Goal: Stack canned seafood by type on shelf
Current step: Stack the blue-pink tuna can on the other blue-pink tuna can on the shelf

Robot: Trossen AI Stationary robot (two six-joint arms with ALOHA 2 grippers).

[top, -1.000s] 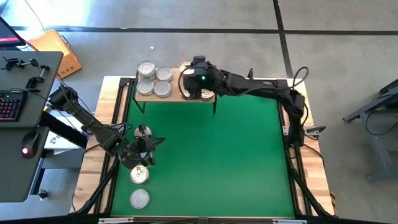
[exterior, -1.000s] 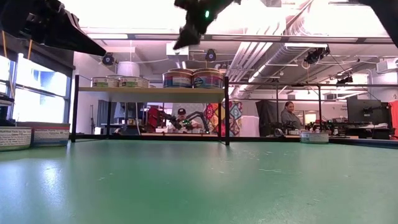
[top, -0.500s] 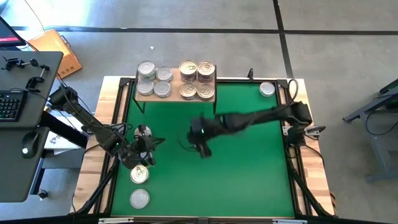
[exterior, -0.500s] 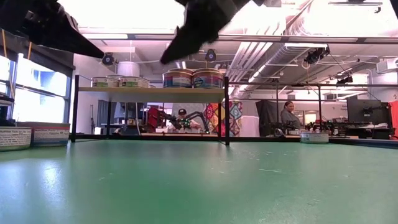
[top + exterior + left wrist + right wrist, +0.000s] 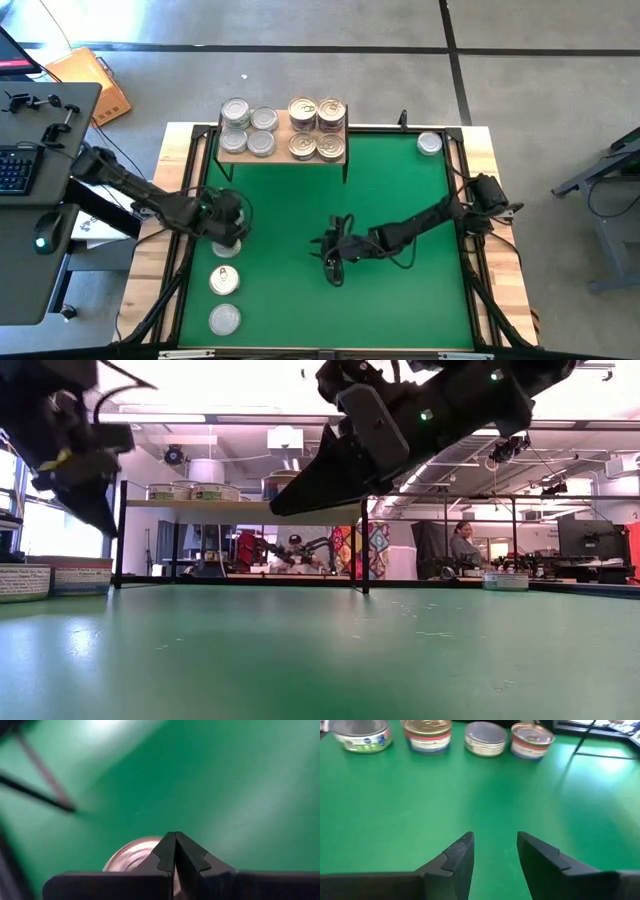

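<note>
High view: 1 lone can [image 5: 429,144] sits beside the shelf [image 5: 283,152].

The mat [image 5: 400,210] is flat, vivid green, framed by pale wood [image 5: 170,200]. On the light-wood shelf [image 5: 282,155] with thin black legs, 4 silver-grey lids [image 5: 249,128] sit beside 4 gold-tinted ones [image 5: 317,128]. From the right wrist view, 1 tin [image 5: 362,735] wears a white band with blue and green print, and 2 others [image 5: 427,736] carry red, white and blue bands. Both arms [image 5: 420,222] are matt black.
</note>
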